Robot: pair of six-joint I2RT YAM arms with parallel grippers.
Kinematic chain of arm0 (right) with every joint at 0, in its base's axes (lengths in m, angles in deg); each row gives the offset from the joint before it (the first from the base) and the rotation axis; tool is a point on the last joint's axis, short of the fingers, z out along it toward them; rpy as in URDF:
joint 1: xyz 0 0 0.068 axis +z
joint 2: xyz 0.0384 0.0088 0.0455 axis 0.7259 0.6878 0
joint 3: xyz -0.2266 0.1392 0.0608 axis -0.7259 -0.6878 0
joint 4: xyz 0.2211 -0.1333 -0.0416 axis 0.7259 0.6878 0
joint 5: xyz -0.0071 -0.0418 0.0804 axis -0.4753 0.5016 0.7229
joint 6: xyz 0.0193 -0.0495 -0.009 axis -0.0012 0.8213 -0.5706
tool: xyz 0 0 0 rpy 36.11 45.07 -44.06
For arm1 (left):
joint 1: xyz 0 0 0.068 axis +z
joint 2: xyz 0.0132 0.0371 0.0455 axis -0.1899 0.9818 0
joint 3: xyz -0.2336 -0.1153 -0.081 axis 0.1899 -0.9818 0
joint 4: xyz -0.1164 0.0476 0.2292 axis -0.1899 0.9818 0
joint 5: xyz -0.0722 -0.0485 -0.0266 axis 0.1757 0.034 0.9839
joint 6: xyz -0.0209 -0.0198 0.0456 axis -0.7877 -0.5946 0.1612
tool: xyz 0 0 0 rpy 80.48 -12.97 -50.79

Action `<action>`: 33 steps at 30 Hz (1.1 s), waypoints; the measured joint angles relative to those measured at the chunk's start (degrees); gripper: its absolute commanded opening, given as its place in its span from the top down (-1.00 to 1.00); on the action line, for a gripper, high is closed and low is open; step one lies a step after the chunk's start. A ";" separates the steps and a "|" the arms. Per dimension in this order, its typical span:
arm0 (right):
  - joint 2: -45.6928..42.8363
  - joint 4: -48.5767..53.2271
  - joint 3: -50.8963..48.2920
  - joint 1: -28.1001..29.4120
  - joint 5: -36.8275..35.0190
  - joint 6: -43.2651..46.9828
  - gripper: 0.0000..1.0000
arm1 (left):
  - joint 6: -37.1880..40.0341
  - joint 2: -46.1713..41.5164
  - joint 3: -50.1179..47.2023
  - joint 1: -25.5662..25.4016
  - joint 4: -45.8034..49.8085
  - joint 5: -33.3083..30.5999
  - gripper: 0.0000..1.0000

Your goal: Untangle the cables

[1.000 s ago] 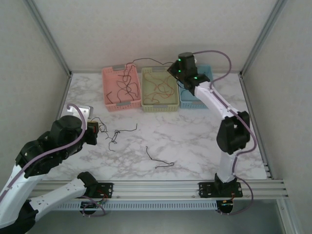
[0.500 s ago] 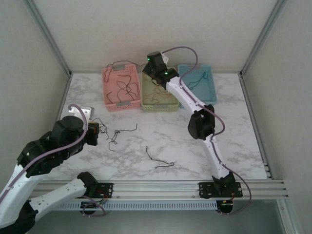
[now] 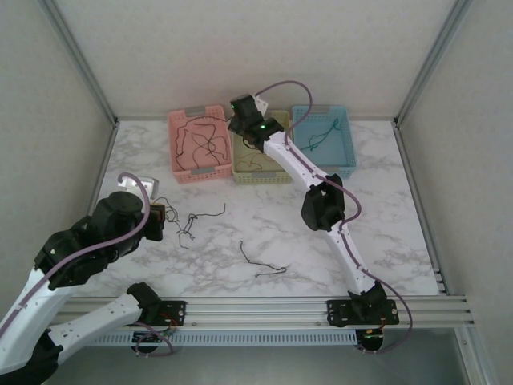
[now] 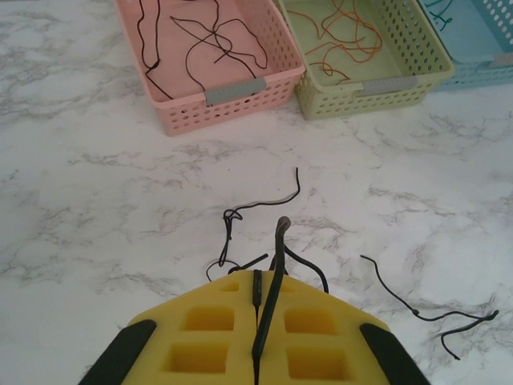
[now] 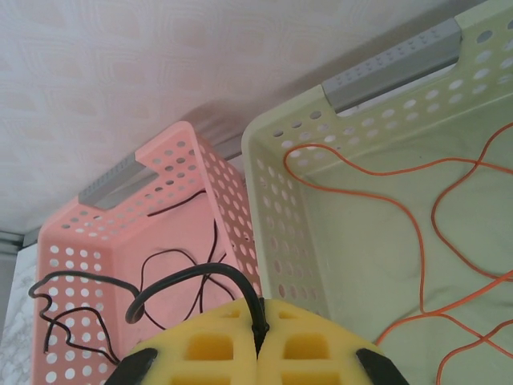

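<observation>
Right end effector point(image 5: 258, 317) pinches black cable point(image 5: 192, 273) over grey-tabbed pink basket point(image 5: 224, 192).

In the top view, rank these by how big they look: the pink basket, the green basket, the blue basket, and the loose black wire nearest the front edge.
1. Pink basket, green basket and blue basket: too alike to rank, and the right arm hides part of the green one.
2. Loose black wire: clearly the smallest.

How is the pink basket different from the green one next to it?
The pink basket holds black wires; the green basket holds orange wires. The pink basket stands leftmost, the green basket in the middle of the row. Both have hole-dotted walls and grey handle strips.
</observation>
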 measured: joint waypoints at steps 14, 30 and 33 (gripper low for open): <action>1.18 0.07 0.52 2.80 3.91 -2.25 0.99 | 0.00 -0.33 -0.96 0.00 -0.13 -0.02 1.00; 5.49 0.02 0.00 6.34 7.10 -4.61 1.00 | -0.02 -1.51 -2.16 0.00 -0.13 0.17 1.00; 7.89 0.24 0.94 6.34 7.93 -4.79 1.00 | 0.00 -1.73 -2.16 0.00 -0.09 0.17 1.00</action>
